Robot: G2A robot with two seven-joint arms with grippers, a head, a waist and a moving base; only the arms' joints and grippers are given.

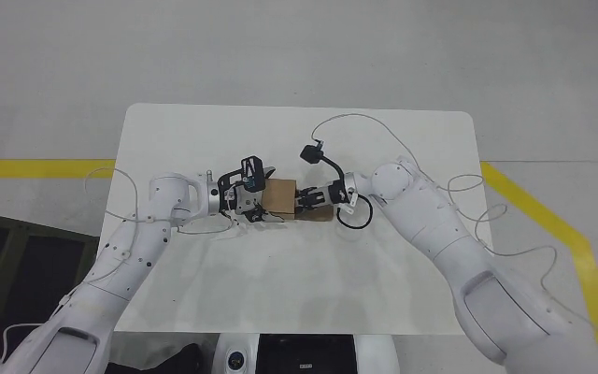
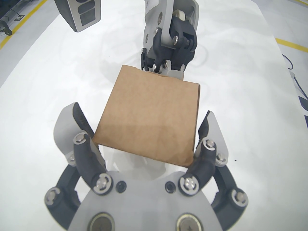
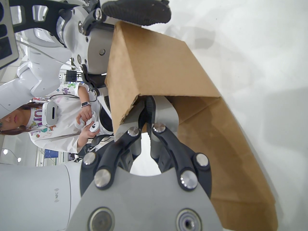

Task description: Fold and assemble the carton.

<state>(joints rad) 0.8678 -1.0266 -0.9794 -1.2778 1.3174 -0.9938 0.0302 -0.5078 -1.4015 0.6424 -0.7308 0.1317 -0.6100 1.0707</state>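
While the carton (image 1: 278,194) is above the ctr of the white table (image 1: 187,140), the top view shows it held from 2 ends. The left gripper (image 1: 261,198) is at its 9 o'clock end and the right gripper (image 1: 301,199) at its 3 o'clock end. Its long axis runs 9 to 3 o'clock, w/ a flap (image 1: 320,213) sticking out in the air toward 4 o'clock.

Left wrist view: the carton (image 2: 151,111) shows 1 plain brown face, held well above the table. The left gripper (image 2: 142,112) is spread wide, w/ its 2 fingers (image 2: 81,118) straddling the carton's width and the pads against its 2 side edges. At the far edge the right gripper (image 2: 163,69) has its tips closed inside the carton.

Right wrist view: the carton (image 3: 156,63) is an open sleeve, its mouth facing this camera. The right gripper (image 3: 147,108) is pressed together at that mouth, both fingertips inside the sleeve. A long flap (image 3: 228,145) runs from the mouth alongside the gripper. 1 black pad (image 3: 137,10) of the left gripper sits against the far end.
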